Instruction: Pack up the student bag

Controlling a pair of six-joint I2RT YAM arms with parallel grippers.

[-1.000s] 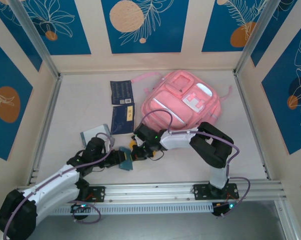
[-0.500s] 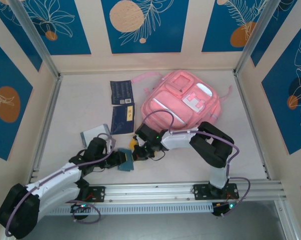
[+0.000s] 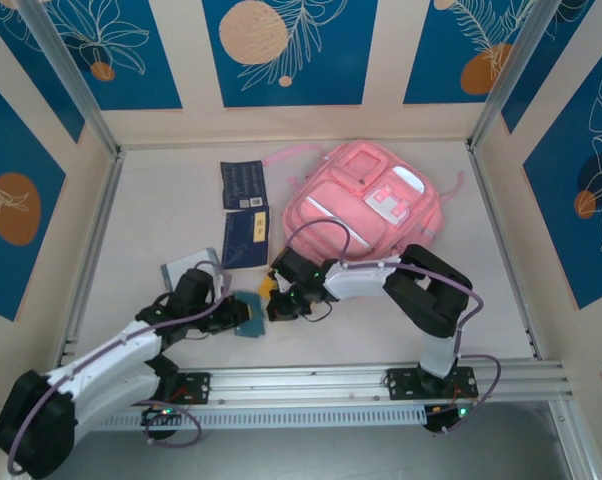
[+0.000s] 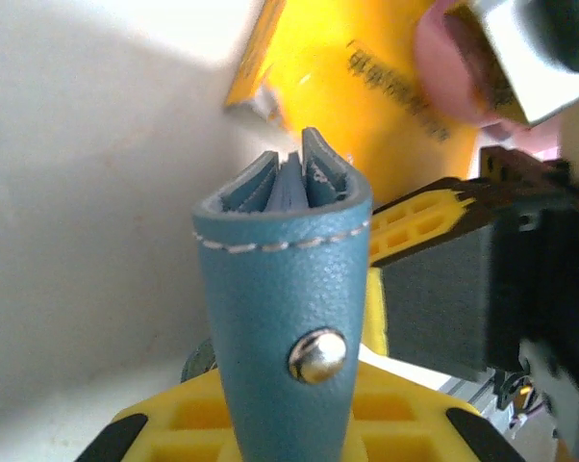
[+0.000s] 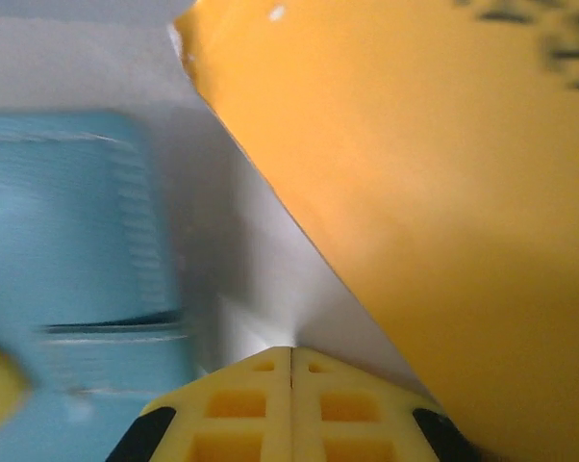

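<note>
Left claw [image 3: 234,314] clamps blue pouch [image 4: 285,279], right claw [image 3: 274,305] crowding.

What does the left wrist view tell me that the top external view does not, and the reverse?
Left wrist adds: white stitching, a metal stud and the layered end of the blue leather case, and dark print on the yellow packet.
Top external adds: the pink student bag, a dark blue booklet, a second booklet nearer the arms, and a grey flat item.
Shared: the case in the left gripper, with the packet and the right gripper close beside it.
</note>
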